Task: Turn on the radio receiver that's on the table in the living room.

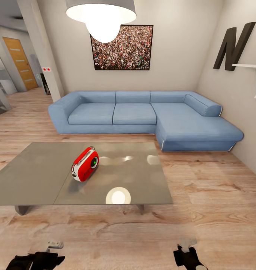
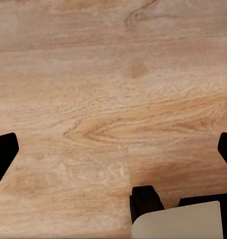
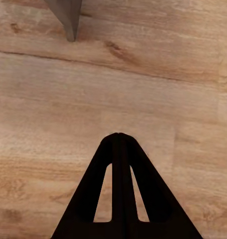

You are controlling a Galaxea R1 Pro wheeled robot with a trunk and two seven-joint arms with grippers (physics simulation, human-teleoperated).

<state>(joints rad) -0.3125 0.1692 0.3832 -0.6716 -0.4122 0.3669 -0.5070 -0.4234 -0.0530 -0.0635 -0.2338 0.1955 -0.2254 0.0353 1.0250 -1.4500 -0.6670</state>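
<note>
The radio receiver (image 1: 85, 164) sits on the glossy grey bench (image 1: 38, 176) in the living room, a little left of the middle, tilted back with its grey-and-green dial facing up and toward the right. The blue sofa (image 1: 142, 116) lies beyond the bench, well apart from it. Both arms hang low over the wood floor (image 1: 210, 210), well short of the radio. In the wrist view the left claw (image 2: 113, 149) stands wide open and empty, its fingertips (image 2: 3, 152) at the far edges of the picture. The right claw (image 3: 119, 137) is closed tip to tip with nothing between the fingers, and a bench leg (image 3: 67, 17) shows just ahead of it. The reach looks too long from here, so the base likely has to roll closer; the near edge of the bench could catch the arms. The radio looks light and rests on a slick top, so a hard poke at the dial may push it away or tip it instead of switching it on.
</note>
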